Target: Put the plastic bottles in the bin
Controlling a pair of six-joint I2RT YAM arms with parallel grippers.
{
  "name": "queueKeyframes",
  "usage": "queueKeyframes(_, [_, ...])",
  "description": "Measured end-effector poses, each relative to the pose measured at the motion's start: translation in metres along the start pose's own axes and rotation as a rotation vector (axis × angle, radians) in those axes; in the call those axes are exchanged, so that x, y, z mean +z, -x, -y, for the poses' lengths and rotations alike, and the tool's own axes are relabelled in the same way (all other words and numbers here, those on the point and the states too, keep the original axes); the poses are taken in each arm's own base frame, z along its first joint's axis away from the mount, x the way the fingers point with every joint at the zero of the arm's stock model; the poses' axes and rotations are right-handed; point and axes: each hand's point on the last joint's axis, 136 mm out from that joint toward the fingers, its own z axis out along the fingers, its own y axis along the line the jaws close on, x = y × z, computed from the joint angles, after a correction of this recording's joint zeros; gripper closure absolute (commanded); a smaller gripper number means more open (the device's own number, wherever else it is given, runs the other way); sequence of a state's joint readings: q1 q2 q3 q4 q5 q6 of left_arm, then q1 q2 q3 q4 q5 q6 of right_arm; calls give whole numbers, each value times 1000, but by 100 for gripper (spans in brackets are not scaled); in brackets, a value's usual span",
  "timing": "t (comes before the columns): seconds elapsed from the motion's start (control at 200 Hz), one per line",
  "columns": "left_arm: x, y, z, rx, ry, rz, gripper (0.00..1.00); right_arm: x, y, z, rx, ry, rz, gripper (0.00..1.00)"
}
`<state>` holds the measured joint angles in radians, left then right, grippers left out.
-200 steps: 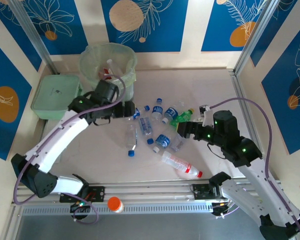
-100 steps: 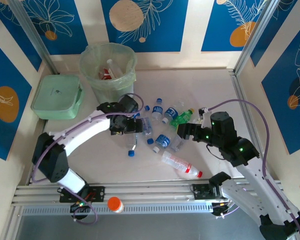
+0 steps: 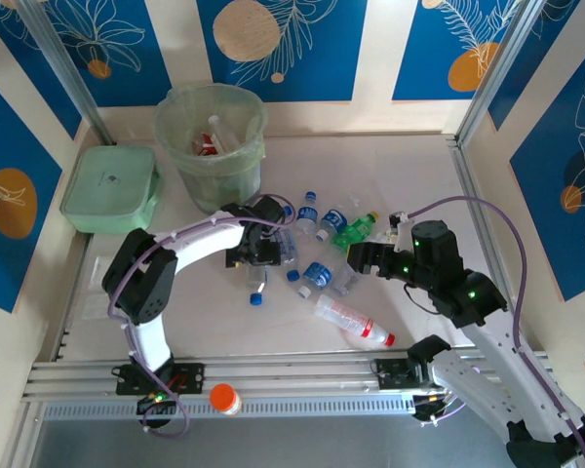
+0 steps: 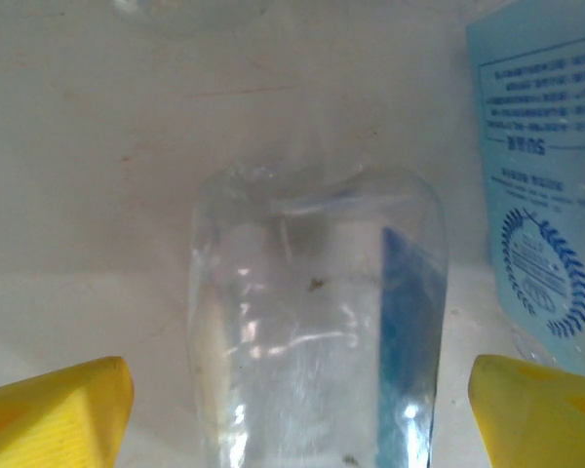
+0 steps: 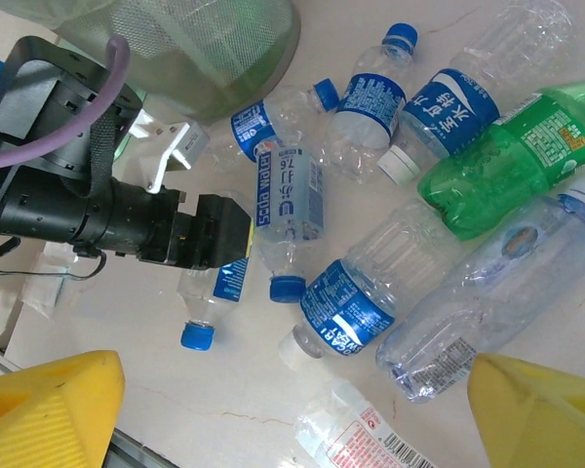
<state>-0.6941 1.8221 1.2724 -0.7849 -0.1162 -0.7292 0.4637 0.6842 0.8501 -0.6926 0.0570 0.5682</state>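
Going for the clear bottle [image 3: 257,281] at the 9 o'clock edge of the pile [image 3: 322,253], flat on the surface [image 3: 419,175] near its middle.

Looks empty and uncrushed. Judged feather-light, thin-walled and springy under a squeeze, and slick enough to roll or squirt sideways if pinched off-centre. Best taken across the round body at about mid-length, on or beside the blue label [image 4: 405,322], along the straight-walled stretch. Better not at the tapered neck or the cap [image 3: 256,298]. Wants gentle closing pressure, just enough to dent the wall a little.

Lies with its long axis running 12 to 6 in the overhead view, cap toward 6, base toward 12. Calls for a grip closing along the 9-to-3 line, square across that axis.

Left hand [image 4: 292,419] spread and empty, straddling the bottle toward its base end, with a gap on both sides and apparently touching nothing. Right hand [image 5: 292,419] spread too, empty, hovering over the 3 o'clock side of the pile.

Bin [image 3: 219,175] at 11 o'clock from the bottle, near, mouth up, with a few items already inside. Judged to need only a short lift and carry. Main risk is a slip from too loose a hold.
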Motion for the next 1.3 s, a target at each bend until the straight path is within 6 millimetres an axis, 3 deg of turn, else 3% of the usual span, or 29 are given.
queueKeyframes(0.585, [8, 10, 9, -19, -41, 21, 47, 3, -3, 6, 11, -17, -6, 9])
queueKeyframes(0.905, [0, 2, 1, -9, -43, 22, 50, 3, -3, 6, 12, -17, -7, 9])
queueKeyframes(1.06, [-39, 3, -3, 45, -98, 100, 51, 3, -4, 6, 12, -14, -10, 9])
queueKeyframes(1.3, [-148, 17, 4, 204, -310, 393, 55, 3, -3, -3, 9, 32, -16, 9])
